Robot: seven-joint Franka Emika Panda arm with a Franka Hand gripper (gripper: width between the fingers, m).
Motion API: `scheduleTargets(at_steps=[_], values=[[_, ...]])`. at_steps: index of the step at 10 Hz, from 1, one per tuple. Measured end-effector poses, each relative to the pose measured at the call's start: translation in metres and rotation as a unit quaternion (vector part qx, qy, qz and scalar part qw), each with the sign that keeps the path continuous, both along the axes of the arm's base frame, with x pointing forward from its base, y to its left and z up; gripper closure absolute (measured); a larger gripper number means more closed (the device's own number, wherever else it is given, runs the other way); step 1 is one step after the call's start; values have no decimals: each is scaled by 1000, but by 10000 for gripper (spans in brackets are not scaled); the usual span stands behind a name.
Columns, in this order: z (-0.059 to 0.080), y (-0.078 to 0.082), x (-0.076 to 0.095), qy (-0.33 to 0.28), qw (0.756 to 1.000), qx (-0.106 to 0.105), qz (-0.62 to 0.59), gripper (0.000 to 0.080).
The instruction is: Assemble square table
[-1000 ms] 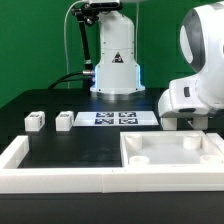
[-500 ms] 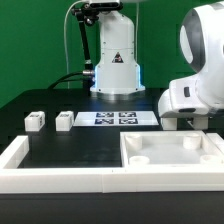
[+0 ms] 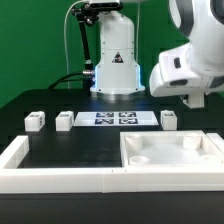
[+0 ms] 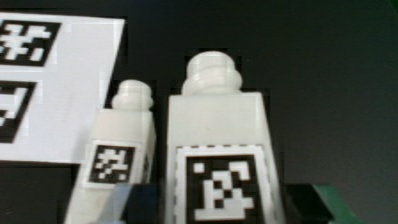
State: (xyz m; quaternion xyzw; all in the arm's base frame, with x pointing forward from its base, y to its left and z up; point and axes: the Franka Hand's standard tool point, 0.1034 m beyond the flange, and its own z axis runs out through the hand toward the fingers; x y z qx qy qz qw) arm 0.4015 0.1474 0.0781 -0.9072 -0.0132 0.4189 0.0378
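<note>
The white square tabletop point(image 3: 170, 155) with its raised rim lies at the front on the exterior view's right. Two leg blocks point(image 3: 35, 121) point(image 3: 65, 121) stand on the black table at that view's left. A third leg point(image 3: 168, 120) point(image 4: 125, 140) stands just beside the marker board point(image 3: 118, 118) point(image 4: 45, 80). My gripper point(image 3: 197, 100) point(image 4: 224, 203) hangs above the table's right part. In the wrist view a tagged white leg point(image 4: 222, 140) sits between my dark fingers point(image 4: 146, 203), which are shut on it. In the exterior view the held leg shows just below the hand.
A long white rail point(image 3: 55, 178) borders the black surface along the front and the exterior view's left. The arm's white base point(image 3: 115, 65) stands at the back behind the marker board.
The arm has risen. That uncovers the leg standing beside the marker board.
</note>
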Motion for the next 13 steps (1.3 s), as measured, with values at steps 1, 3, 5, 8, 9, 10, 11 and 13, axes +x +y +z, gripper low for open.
scheduleTargets(at_steps=[1, 3, 5, 8, 9, 10, 11, 13], values=[[9, -1, 0, -19, 1000, -2, -2, 509], [6, 0, 4, -42, 999, -1, -4, 509], [-4, 0, 23, -144, 989, 3, -17, 509], [10, -4, 56, -238, 971, 14, -23, 509], [19, -5, 68, -282, 959, 16, -26, 509], [29, -7, 72, -302, 953, 16, -26, 509], [41, -7, 79, -319, 947, 17, -27, 509], [44, -8, 85, -390, 920, 18, -33, 509]])
